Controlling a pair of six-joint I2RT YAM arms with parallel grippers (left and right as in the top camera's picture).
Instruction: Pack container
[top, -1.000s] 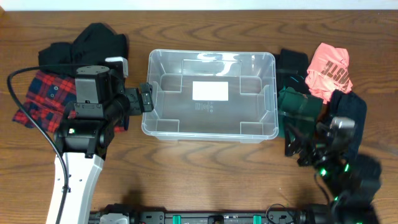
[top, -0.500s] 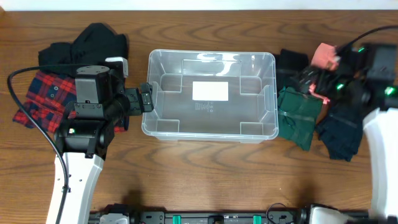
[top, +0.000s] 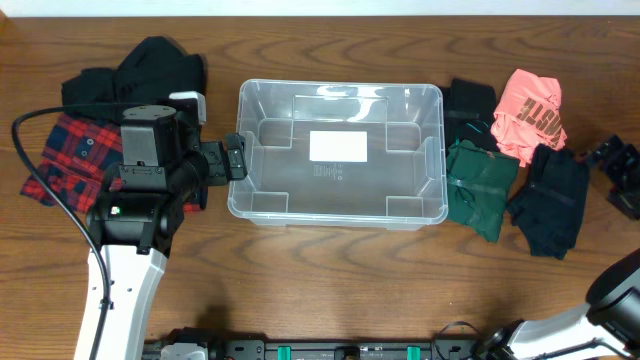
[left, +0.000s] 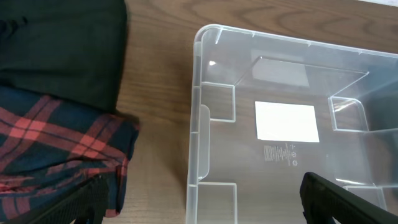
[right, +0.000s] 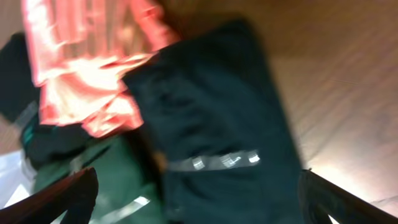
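Big clear rectangular plastic tub (top: 268, 205) with a white label (top: 338, 146) on its base sits mid wooden table (top: 330, 275). Left gripper (top: 233, 158) is spread wide, 1 finger each side of the tub's left wall. Right gripper (top: 618, 172) is out by the table's right edge, also wide open, just past a crumpled black garment (top: 548, 198).

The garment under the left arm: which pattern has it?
The garment is red-and-navy plaid; left wrist view shows it best.

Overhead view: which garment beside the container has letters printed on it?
The coral-pink garment right of the container, toward the far edge. It bears dark letters; the others, black, dark green or red plaid, show none.
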